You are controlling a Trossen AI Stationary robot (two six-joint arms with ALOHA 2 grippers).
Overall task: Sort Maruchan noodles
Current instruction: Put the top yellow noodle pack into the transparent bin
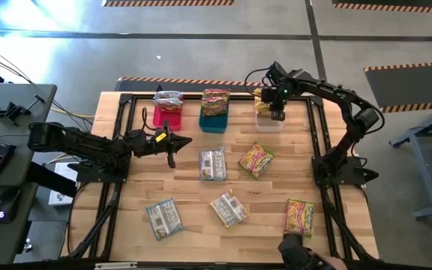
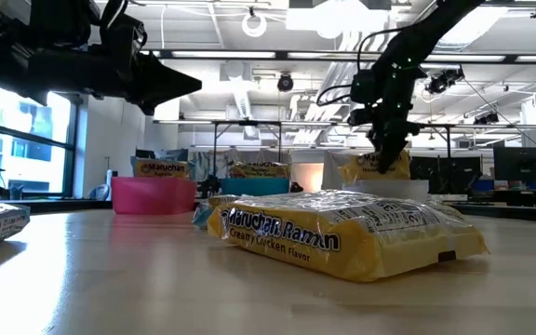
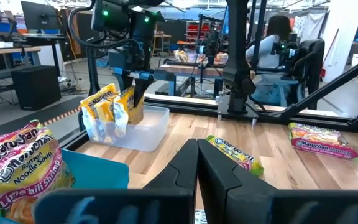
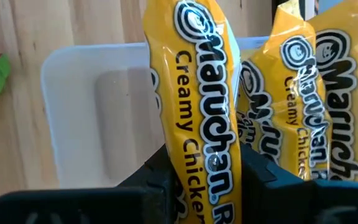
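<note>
My right gripper (image 1: 276,112) hangs over the clear bin (image 1: 270,124) at the table's far right and is shut on a yellow Maruchan packet (image 4: 197,93). More yellow packets (image 4: 316,93) stand in that bin. Silvery packets (image 1: 169,97) sit on the pink bin (image 1: 166,118), and orange-red ones (image 1: 215,101) on the blue bin (image 1: 214,122). Several packets lie flat on the table, among them a silvery one (image 1: 212,163), a yellow one (image 1: 256,160) and an orange one (image 1: 299,216). My left gripper (image 1: 172,142) is shut and hovers near the pink bin, touching nothing. My right gripper pinches the yellow packet between its two fingers (image 4: 261,177), across the packet's upper end (image 4: 207,177). The fingers come from above, pointing down. The packet hangs upright below them (image 3: 129,106), its lower end down inside the clear bin beside the other yellow packets.
A silvery packet and a yellow one lie toward the near edge. A person's dark-gloved hand (image 1: 298,249) reaches in at the near edge by the orange packet. Black frame rails run along the table's sides. Bare wood shows between the bins and the loose packets.
</note>
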